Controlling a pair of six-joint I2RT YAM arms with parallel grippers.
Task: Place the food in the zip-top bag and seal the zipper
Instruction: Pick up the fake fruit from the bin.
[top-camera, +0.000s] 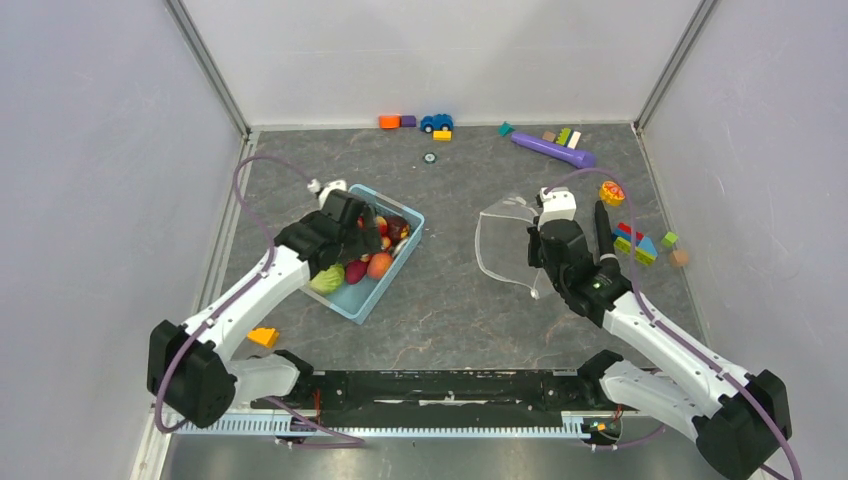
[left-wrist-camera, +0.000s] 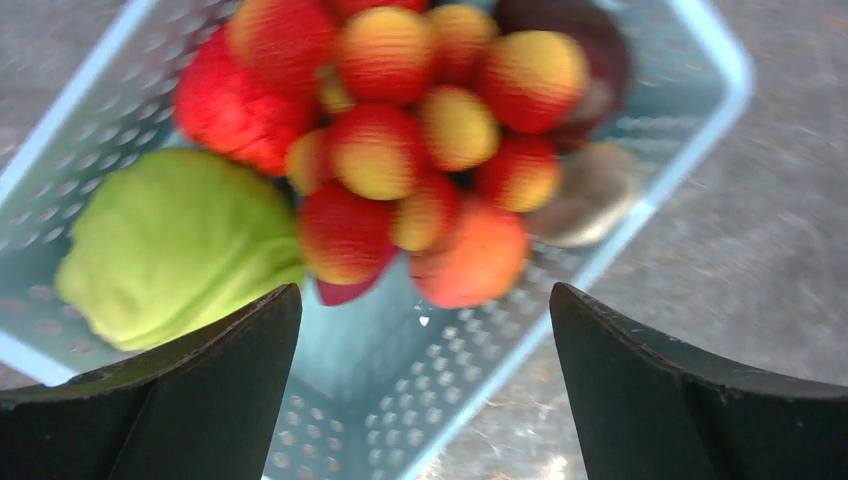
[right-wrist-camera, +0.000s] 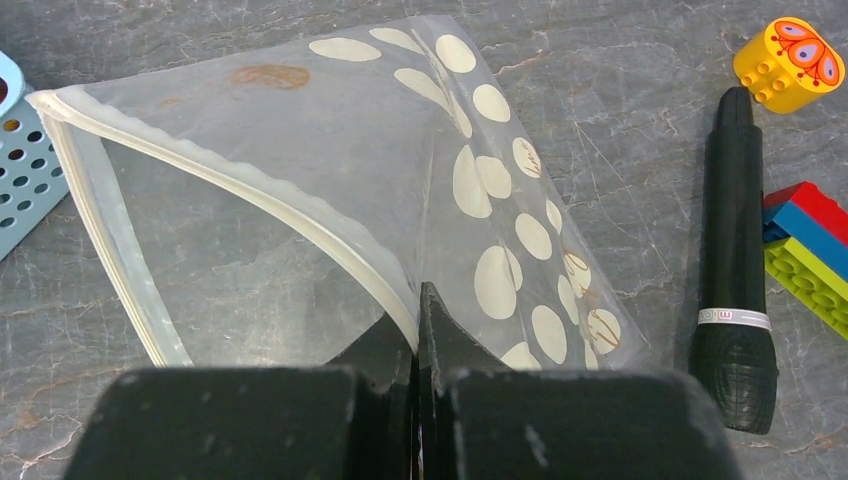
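Left tool (left-wrist-camera: 423, 300), jaws spread wide and empty, hangs above the food (left-wrist-camera: 400, 150) heaped in the light blue basket (left-wrist-camera: 690, 120), left of centre in the top view. Right tool (right-wrist-camera: 420, 305), right of centre, pinches the zip-top bag (right-wrist-camera: 500, 170) at its zipper (right-wrist-camera: 250, 185), with the bag's mouth gaping toward the basket.

Claws: two, the left claw (left-wrist-camera: 425, 290) and the right claw (right-wrist-camera: 418, 310).

Below the left claw: one light blue basket (left-wrist-camera: 400, 380). It contains one green food piece (left-wrist-camera: 175, 245), one orange piece (left-wrist-camera: 470, 260), one dark maroon piece (left-wrist-camera: 600, 50), one magenta piece (left-wrist-camera: 345, 290) and one cluster of red-and-yellow pieces (left-wrist-camera: 385, 50), too overlapped to count.

At the right claw: one zip-top bag (right-wrist-camera: 300, 130) with one zipper (right-wrist-camera: 250, 190).

Right of the right claw: one black stick (right-wrist-camera: 733, 250), one yellow round block (right-wrist-camera: 785, 60).

Beyond both claws: one toy car (top-camera: 436, 122), one purple cylinder (top-camera: 552, 150).
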